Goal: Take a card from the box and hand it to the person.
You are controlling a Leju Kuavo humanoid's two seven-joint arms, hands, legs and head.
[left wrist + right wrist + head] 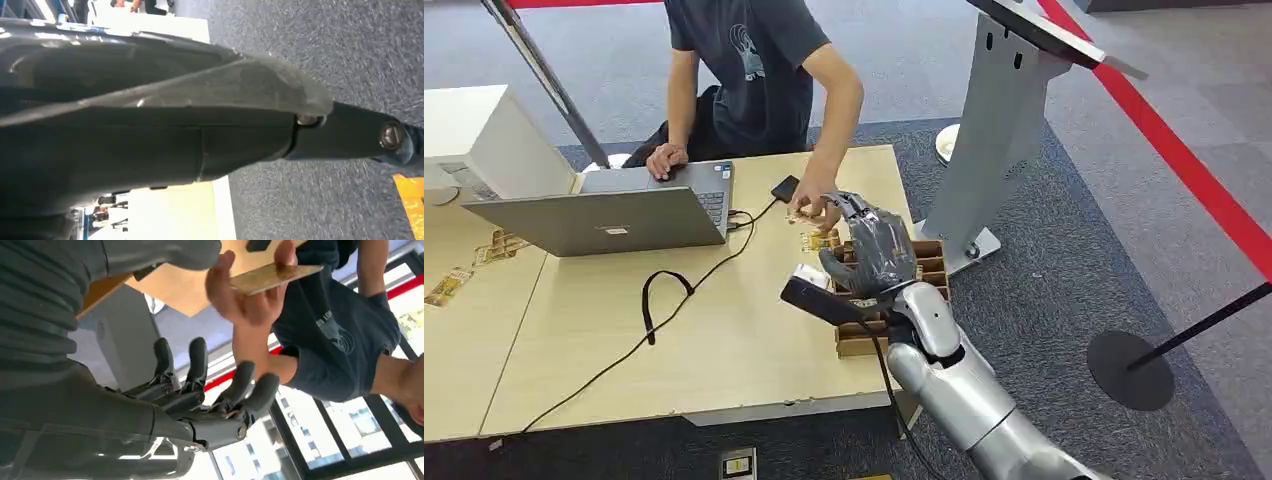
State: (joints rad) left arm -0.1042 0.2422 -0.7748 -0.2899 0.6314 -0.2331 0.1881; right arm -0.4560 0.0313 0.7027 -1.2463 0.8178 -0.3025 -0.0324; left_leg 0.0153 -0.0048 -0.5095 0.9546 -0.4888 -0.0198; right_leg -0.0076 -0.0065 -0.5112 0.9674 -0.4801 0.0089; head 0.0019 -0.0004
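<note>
Card (272, 276): gold, flat, pinched in the person's hand (245, 300) just beyond the robot's right hand (210, 390), whose fingers are spread and hold nothing. Box (924, 262): cardboard, at the table's (724, 340) right edge. Left hand: cannot tell. Step: handover apparently complete; next, withdraw the arm

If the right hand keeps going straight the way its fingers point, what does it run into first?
Most likely the person's hand holding a card, just past the right hand and its fingers. Depth is unclear, so how close they are can't be judged.
</note>
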